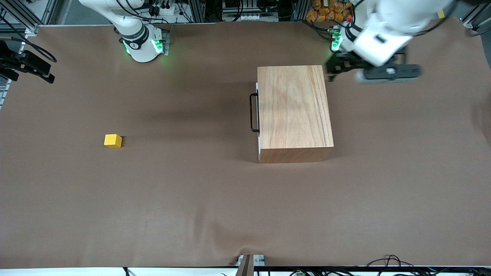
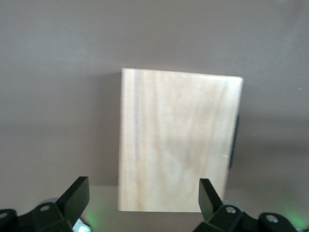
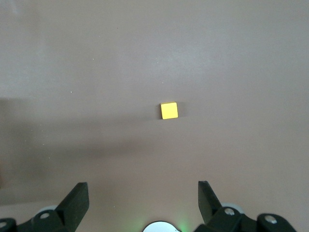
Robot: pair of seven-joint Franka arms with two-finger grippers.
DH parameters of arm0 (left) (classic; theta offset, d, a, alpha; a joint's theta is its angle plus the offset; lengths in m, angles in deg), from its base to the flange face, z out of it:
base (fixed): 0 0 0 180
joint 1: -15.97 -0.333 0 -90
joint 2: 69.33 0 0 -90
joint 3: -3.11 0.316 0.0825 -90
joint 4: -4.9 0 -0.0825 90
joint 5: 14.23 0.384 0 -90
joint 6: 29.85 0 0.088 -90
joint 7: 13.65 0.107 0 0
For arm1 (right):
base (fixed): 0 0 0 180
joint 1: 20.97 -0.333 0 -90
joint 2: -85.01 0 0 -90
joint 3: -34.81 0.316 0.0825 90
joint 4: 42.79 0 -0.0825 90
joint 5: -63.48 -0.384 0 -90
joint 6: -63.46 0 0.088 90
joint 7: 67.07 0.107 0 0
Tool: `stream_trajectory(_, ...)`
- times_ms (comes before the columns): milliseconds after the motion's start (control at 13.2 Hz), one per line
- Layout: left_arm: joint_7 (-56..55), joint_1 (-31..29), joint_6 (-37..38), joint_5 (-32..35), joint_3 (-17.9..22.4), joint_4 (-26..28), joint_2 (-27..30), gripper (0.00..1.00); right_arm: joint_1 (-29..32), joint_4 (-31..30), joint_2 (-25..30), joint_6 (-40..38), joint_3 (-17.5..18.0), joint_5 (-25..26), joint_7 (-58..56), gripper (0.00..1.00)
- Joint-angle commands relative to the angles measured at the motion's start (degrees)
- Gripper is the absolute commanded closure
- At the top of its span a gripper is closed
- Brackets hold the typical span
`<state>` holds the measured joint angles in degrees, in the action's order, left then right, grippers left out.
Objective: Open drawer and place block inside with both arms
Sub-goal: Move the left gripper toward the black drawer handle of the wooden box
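A large light-wood box (image 1: 294,113) stands on the brown table (image 1: 191,199), and everything else is placed from it. Its drawer (image 1: 258,115) is pushed fully in, the white front panel flush with the box side that faces the right arm's end of the table, and the black U-shaped bar handle (image 1: 253,112) sticks out from that panel. The yellow block (image 1: 112,140) lies on the bare table well apart from the box, in front of the drawer toward the right arm's end, a little nearer to the front camera than the handle. The left gripper (image 1: 337,69) hangs in the air just beside the box's corner that lies closest to the left arm's base, fingers (image 2: 77,195) spread wide with nothing between them. The right gripper (image 3: 143,200) is up over the table well away from the box, looking down on the block, its fingers likewise spread and empty.
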<state>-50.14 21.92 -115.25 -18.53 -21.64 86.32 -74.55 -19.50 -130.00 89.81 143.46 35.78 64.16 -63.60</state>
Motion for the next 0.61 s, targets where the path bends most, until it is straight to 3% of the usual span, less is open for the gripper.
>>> stream_trajectory(0,-9.01,6.77,0.77,-0.18,0.32,-8.1,-8.56,0.0,-0.15,0.11,0.04,0.06,-0.08,0.99,-0.66,0.0)
stream_trajectory(228,-19.47,13.72,-4.65,0.17,1.03,-8.91,-12.96,0.0,-0.23,0.11,-0.05,0.15,-0.08,0.99,-0.66,0.0)
stream_trajectory(531,-25.63,20.74,-8.71,1.92,2.33,-11.36,-18.66,0.0,-0.06,0.2,-0.66,-0.29,-0.08,0.99,-0.57,0.0)
